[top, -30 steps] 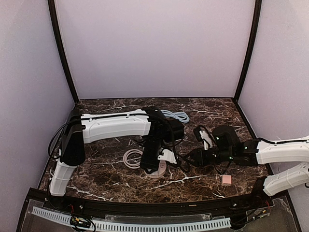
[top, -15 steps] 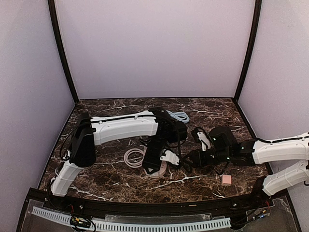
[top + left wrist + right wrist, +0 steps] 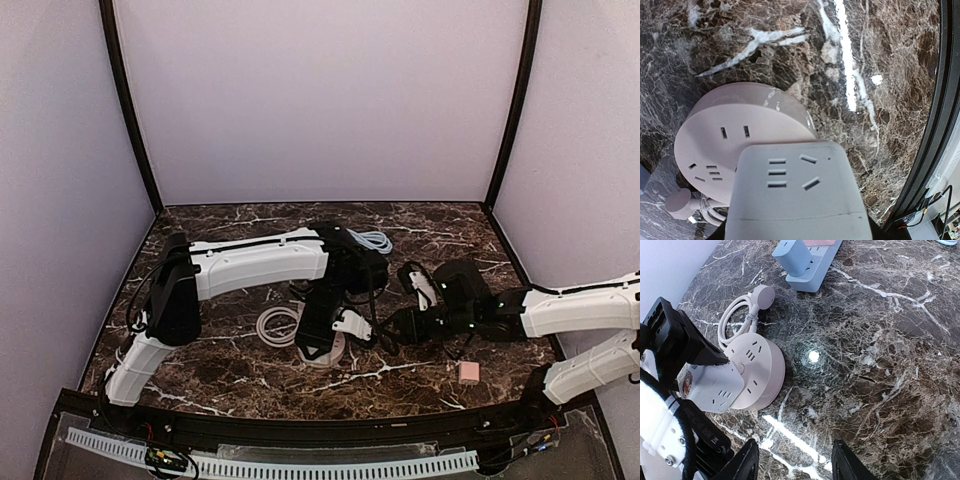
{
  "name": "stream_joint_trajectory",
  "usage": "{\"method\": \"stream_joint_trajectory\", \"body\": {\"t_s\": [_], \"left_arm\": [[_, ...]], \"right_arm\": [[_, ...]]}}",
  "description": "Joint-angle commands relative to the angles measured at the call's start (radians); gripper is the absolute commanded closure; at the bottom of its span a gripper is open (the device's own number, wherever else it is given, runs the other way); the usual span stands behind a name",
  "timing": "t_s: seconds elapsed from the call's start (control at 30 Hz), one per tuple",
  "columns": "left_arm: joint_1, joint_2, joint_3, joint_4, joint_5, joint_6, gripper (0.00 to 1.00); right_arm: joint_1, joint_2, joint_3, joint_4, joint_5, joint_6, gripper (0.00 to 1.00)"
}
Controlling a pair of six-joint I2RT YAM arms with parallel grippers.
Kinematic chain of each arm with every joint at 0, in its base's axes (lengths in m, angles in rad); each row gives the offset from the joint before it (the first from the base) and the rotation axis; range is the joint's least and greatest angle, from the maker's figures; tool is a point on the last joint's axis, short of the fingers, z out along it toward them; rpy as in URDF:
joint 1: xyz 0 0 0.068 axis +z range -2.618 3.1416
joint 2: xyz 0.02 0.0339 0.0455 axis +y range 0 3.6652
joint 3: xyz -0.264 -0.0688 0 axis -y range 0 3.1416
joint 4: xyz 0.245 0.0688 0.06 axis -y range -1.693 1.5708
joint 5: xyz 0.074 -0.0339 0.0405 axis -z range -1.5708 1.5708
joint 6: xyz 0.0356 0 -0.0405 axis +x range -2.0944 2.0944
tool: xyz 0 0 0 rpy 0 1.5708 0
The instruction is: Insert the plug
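While left claw (image 3: pixel 705 390) gripped the plug (image 3: pixel 797 190), jaws partway closed on it, plug overlapped socket (image 3: pixel 730 135) at its 5 o'clock edge in left wrist view; right claw (image 3: pixel 797 462) stood part open, empty.

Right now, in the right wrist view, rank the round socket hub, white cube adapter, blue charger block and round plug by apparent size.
1. round socket hub
2. white cube adapter, close behind, though it sits nearer the camera
3. blue charger block, farther off
4. round plug
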Motion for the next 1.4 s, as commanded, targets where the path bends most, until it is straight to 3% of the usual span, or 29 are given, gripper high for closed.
{"method": "stream_joint_trajectory", "body": {"t_s": [0.0,0.23,0.37,0.47,0.5,0.53,0.57,0.6,1.03,1.17,1.37], "left_arm": [[0.028,0.083,-0.076,0.121,-0.055,-0.002,0.99],[0.028,0.075,-0.131,0.177,-0.077,-0.032,0.97],[0.027,0.032,-0.156,0.193,-0.08,-0.05,0.87],[0.027,-0.014,-0.145,0.198,-0.074,-0.077,0.85],[0.027,-0.025,-0.14,0.203,-0.076,-0.089,0.44],[0.027,-0.047,-0.139,0.206,-0.079,-0.094,0.22],[0.027,-0.058,-0.136,0.206,-0.085,-0.104,0.07],[0.027,-0.077,-0.132,0.205,-0.09,-0.111,0.04],[0.027,-0.323,-0.196,0.262,-0.12,-0.279,0.01],[0.027,-0.425,-0.329,0.356,-0.146,-0.414,0.01],[0.03,-0.65,-0.695,0.614,-0.273,-0.698,0.01]], "right_arm": [[-0.013,0.012,0.018,0.03,0.004,-0.011,0.51],[-0.017,0.019,0.018,0.031,-0.004,-0.015,0.52],[-0.018,0.008,0.017,0.031,-0.007,-0.013,0.51],[-0.018,0.001,0.016,0.031,-0.009,-0.01,0.51],[-0.018,-0.002,0.015,0.03,-0.01,-0.008,0.51],[-0.018,-0.005,0.014,0.03,-0.009,-0.006,0.51],[-0.018,-0.008,0.015,0.03,-0.012,-0.005,0.51],[-0.019,-0.012,0.014,0.03,-0.013,-0.003,0.51],[-0.018,-0.015,0.031,0.027,0.017,0.017,0.5],[-0.017,0.032,0.034,0.073,0.008,0.015,0.51],[-0.017,0.168,0.071,0.181,-0.077,0.004,0.52]]}}
